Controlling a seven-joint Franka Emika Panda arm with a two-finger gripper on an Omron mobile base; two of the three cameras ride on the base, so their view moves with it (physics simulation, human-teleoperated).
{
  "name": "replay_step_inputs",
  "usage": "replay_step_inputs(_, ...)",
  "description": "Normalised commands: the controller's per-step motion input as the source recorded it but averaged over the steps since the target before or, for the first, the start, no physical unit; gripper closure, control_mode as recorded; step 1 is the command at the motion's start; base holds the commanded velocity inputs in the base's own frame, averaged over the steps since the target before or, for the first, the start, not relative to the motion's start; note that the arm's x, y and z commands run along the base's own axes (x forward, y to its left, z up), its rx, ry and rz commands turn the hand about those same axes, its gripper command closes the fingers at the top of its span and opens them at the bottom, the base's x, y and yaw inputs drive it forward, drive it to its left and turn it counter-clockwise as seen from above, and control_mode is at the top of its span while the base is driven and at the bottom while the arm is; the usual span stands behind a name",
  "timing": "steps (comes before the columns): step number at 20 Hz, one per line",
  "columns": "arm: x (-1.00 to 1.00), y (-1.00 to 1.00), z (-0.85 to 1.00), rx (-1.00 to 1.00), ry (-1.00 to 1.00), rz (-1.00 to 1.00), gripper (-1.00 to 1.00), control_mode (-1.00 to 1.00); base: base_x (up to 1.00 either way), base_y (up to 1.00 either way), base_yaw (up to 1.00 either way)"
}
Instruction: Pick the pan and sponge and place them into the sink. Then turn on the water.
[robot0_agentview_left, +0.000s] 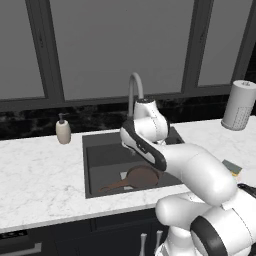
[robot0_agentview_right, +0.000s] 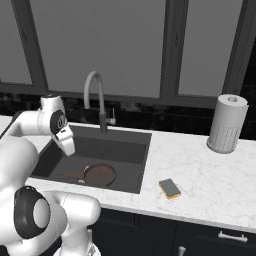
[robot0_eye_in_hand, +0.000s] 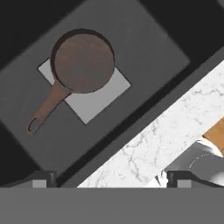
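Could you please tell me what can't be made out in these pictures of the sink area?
- Sponge: left base view, partly hidden behind the arm; the right base view shows it whole on the counter.
- Drain plate: hand view, partly covered by the pan.
- Faucet: left base view, its base hidden by the arm.

we see a white marble worktop (robot0_agentview_right: 210, 175) running along a black, speckled backsplash (robot0_agentview_right: 165, 117). above it stand tall windows (robot0_agentview_left: 115, 45) with dark frames and flat grey panes. dark cabinet fronts (robot0_agentview_right: 200, 237) with pale handles sit below the worktop. a paper towel roll (robot0_agentview_right: 227, 123) stands upright at the right, a cream soap dispenser (robot0_agentview_left: 63, 130) at the left.
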Motion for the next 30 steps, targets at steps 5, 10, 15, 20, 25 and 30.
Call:
replay_step_inputs(5,-0.15,-0.69,0.0,0.0,0.02,0.63,-1.0,-1.0,0.0,0.0,0.0)
replay_step_inputs(10,-0.21,-0.66,0.0,0.0,0.06,0.5,-1.0,-1.0,0.0,0.0,0.0)
replay_step_inputs(15,-0.25,-0.89,0.0,0.0,0.07,0.36,-1.0,-1.0,0.0,0.0,0.0)
replay_step_inputs(20,-0.06,-0.99,0.0,0.0,0.12,0.22,-1.0,-1.0,0.0,0.0,0.0)
replay_step_inputs(25,0.39,-0.9,0.0,0.0,0.21,0.01,-1.0,-1.0,0.0,0.0,0.0)
replay_step_inputs(30,0.97,-0.82,0.0,0.0,0.23,-0.02,-1.0,-1.0,0.0,0.0,0.0)
